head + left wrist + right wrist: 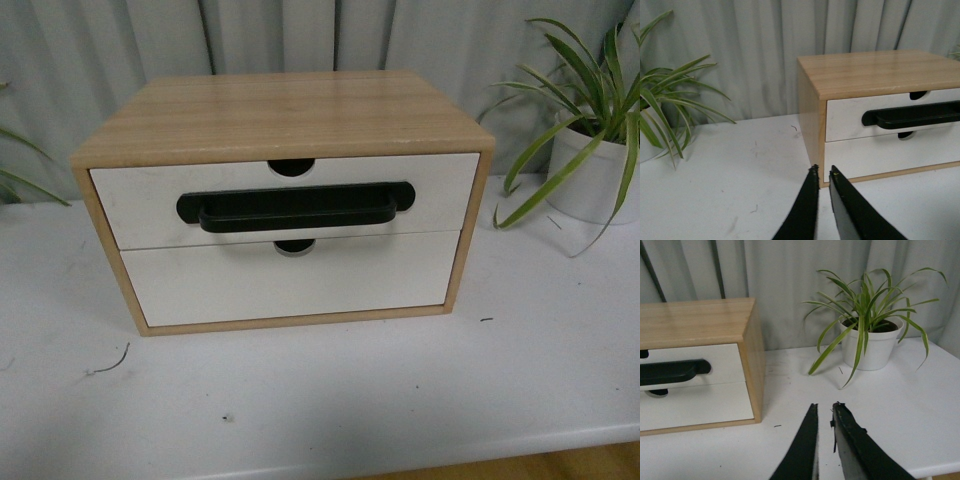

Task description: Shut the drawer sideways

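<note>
The drawer [140,205] is the upper one in a light wood cabinet [280,115] on a white table. It has a white front, a long black bar handle [296,207] and a half-round notch in its top edge. Its front looks about flush with the cabinet frame. It also shows in the left wrist view [845,119] and the right wrist view [720,362]. My left gripper [823,171] is shut and empty, above the table in front of the cabinet's left corner. My right gripper [825,406] is shut and empty, above the table to the cabinet's right. Neither arm shows in the front view.
A plain white lower drawer front [290,280] without a handle sits below. A potted plant in a white pot [590,175] stands right of the cabinet, also in the right wrist view [867,342]. Another plant [662,107] stands to the left. Grey curtain behind.
</note>
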You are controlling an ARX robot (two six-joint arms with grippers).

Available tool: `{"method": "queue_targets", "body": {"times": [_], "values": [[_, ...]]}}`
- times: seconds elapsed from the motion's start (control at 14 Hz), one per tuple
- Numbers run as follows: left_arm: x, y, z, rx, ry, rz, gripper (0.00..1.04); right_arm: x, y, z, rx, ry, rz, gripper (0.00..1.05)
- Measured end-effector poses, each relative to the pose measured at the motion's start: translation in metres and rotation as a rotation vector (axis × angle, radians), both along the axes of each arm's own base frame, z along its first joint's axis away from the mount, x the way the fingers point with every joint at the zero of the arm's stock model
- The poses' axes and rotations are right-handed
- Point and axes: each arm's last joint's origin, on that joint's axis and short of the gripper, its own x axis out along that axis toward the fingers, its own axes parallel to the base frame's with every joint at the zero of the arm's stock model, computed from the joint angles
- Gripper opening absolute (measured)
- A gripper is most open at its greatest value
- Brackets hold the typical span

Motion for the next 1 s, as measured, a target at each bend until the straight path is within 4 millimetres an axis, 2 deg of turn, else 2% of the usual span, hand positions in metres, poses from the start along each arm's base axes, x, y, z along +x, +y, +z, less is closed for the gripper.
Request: {"method": "queue_targets", "body": {"times": [0.07, 0.14, 0.29, 0.71, 0.79, 0.86, 1.0], "values": [[0.0, 0.001, 0.0, -0.006, 0.002, 0.027, 0.02, -0.002, -0.003, 0.0, 0.001, -0.01, -0.008, 0.05], [0.0, 0.002, 0.0, -0.003, 0.001, 0.032, 0.02, -0.003, -0.006, -0.001, 0.001, -0.007, 0.014, 0.02], [0.0, 0.002, 0.0, -0.003, 0.002, 0.031, 0.02, -0.007, -0.015, -0.007, -0.001, -0.033, -0.02, 0.02], [0.0, 0.002, 0.0, -0.003, 0.001, 0.03, 0.02, -0.014, -0.014, -0.009, -0.002, -0.017, -0.002, 0.02], [0.0, 0.002, 0.0, -0.003, 0.001, 0.031, 0.02, -0.022, -0.014, -0.015, -0.002, 0.029, -0.001, 0.02], [0.0, 0.002, 0.0, -0.003, 0.002, 0.029, 0.02, -0.025, -0.014, -0.01, -0.002, -0.033, -0.002, 0.02], [0.0, 0.002, 0.0, -0.003, 0.001, 0.029, 0.02, -0.024, -0.014, -0.011, -0.002, -0.014, -0.002, 0.02]]}}
